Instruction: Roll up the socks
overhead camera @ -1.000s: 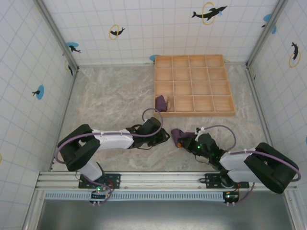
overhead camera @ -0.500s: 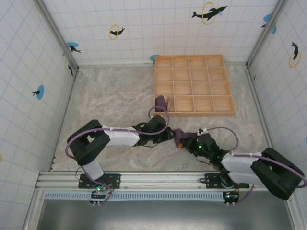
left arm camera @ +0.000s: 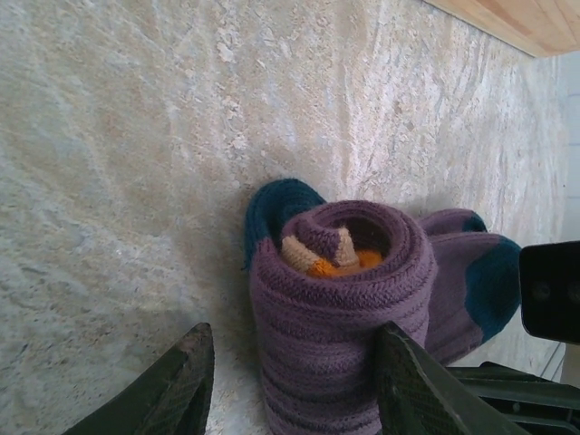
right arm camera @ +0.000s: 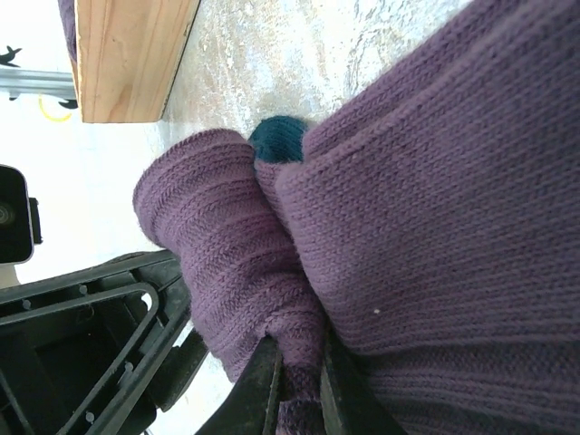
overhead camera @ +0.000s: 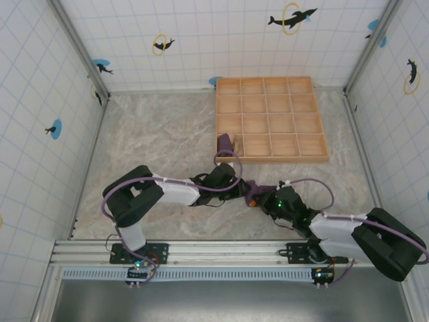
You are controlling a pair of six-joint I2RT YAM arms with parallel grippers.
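Rolled purple knitted sock [left arm camera: 340, 299] at the middle of the marbled desk's [overhead camera: 154, 127] near edge.
Your left fingers [left arm camera: 177, 390] straddle it, half open; your right fingers [right arm camera: 265, 385] pinch its fabric tight.

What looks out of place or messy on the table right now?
The purple sock roll looks untidy. A teal patch pokes out behind its upper left, and a loose tail trails off to the right instead of being wound in. Nothing else stands out.
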